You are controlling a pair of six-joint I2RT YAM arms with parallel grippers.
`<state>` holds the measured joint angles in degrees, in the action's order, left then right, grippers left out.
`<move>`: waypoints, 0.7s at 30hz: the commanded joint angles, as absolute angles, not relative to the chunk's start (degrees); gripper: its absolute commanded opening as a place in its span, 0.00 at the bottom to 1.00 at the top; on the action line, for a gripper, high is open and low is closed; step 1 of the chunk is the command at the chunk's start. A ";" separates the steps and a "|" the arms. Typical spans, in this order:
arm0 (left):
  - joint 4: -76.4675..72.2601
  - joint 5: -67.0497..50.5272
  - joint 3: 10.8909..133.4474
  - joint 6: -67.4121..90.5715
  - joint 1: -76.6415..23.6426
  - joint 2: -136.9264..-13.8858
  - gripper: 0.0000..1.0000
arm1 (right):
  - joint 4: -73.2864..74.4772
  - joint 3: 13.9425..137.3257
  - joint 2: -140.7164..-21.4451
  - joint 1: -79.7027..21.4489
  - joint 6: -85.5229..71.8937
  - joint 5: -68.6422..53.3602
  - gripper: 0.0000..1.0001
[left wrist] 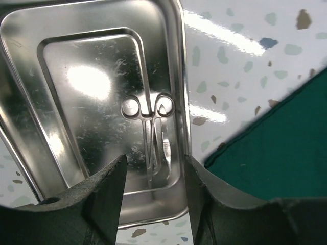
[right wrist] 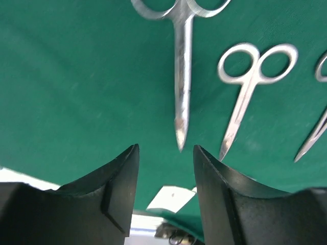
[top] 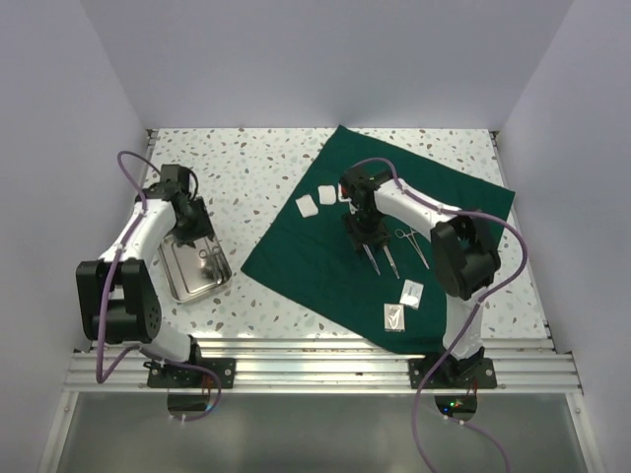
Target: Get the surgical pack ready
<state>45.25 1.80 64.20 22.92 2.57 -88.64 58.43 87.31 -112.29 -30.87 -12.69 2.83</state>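
The dark green cloth [top: 385, 232] lies flat on the table. On it lie three silver scissors [top: 373, 258], two white gauze squares [top: 308, 205] and two white packets [top: 412, 293]. My right gripper [top: 361, 229] is open and empty, low over the cloth just short of the scissors' tips [right wrist: 181, 76]; a second pair [right wrist: 250, 87] lies beside them. The steel tray [top: 187, 281] sits on the table left of the cloth. My left gripper [top: 197, 229] is open and empty above the tray's rim [left wrist: 181, 102]. Small silver scissors [left wrist: 150, 132] lie inside the tray.
White walls close in the table on three sides. The speckled tabletop [top: 246, 168] shows between tray and cloth. The cloth's left corner [left wrist: 276, 148] lies close to the tray. A white packet [right wrist: 171, 199] shows between my right fingers.
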 commanded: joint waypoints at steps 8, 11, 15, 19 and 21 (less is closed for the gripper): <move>37.09 -8.08 61.79 24.52 0.44 -79.27 0.49 | 54.67 91.49 -119.61 -29.88 -10.55 6.50 0.38; 36.21 -10.80 62.57 25.39 -1.04 -80.68 0.45 | 54.49 91.67 -120.23 -29.97 -10.37 6.24 0.36; 33.76 -12.57 63.54 25.93 -5.43 -81.38 0.45 | 54.23 91.93 -120.76 -29.80 -9.84 5.54 0.33; 31.03 -17.21 63.55 26.45 -8.35 -82.62 0.44 | 53.62 91.23 -121.46 -29.62 -9.93 4.48 0.27; 29.10 -19.76 63.11 26.63 -8.61 -82.88 0.44 | 52.92 90.01 -121.38 -29.71 -10.11 4.66 0.22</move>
<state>34.72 -14.09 62.59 25.54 -8.12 -82.52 55.22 89.93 -120.62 -29.98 -10.72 4.58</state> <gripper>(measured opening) 0.444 0.243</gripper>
